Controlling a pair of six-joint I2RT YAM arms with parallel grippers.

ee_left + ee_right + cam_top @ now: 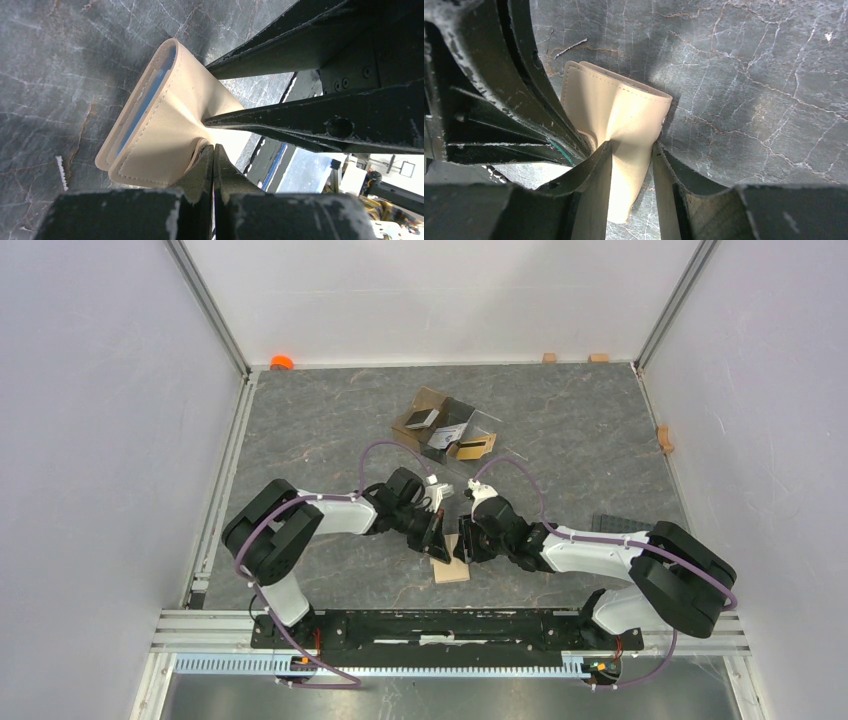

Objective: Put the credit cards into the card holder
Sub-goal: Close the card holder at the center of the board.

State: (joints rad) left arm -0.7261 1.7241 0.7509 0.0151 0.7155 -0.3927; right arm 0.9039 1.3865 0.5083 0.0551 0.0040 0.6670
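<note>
Just below the frame's centre, your left gripper (pixel 214 148) pinches the wallet (pixel 165 115) and your right gripper (pixel 632 146) clamps it too.

The scene is viewed by the top camera from above and behind, aimed downward and forward from a distance; the whole counter (pixel 560 430), the walls (pixel 100 440), the left arm (pixel 300 525) and the right arm (pixel 620 550) are taken in, with the bases at the lower edge. The left wrist camera is pointed along the left jaws, very close to the counter; the right jaws are seen entering from the right. The right wrist camera is likewise aimed along the right jaws at close range; the left jaws are seen at its left. The card holder (pixel 452 568) and the veined grey surface around it are shared by all three views.
</note>
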